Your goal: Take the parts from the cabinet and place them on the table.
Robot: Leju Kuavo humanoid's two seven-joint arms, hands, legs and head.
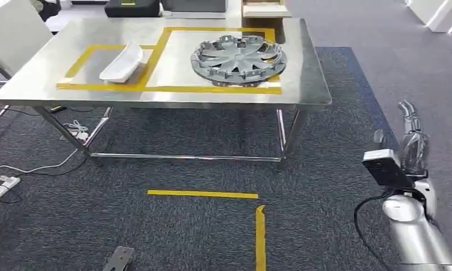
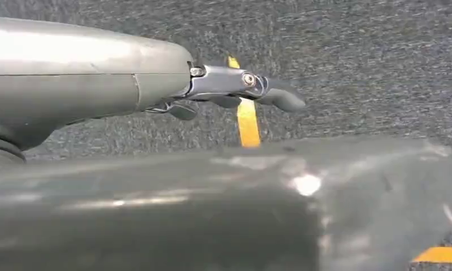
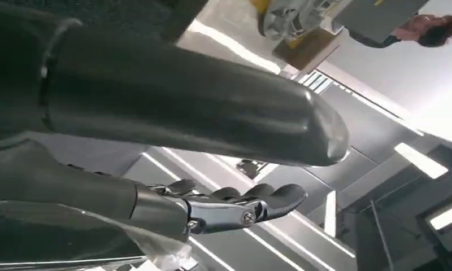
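Note:
A silver wheel cover (image 1: 239,58) lies on the steel table (image 1: 156,97) inside the larger yellow-taped square. A white curved part (image 1: 122,62) rests in the smaller taped square to its left. My right hand (image 1: 411,137) is raised at the lower right, beside and below the table's right end, fingers stretched out and holding nothing; the right wrist view shows those fingers (image 3: 252,206) extended with the wheel cover (image 3: 291,17) far off. In the left wrist view my left hand (image 2: 235,90) hangs over the carpet, fingers apart and empty.
Yellow tape lines (image 1: 212,195) mark the dark carpet in front of the table. White cables and a power strip (image 1: 0,186) lie on the floor at left. Black cases (image 1: 132,8) stand behind the table. A person (image 3: 421,28) appears in the right wrist view.

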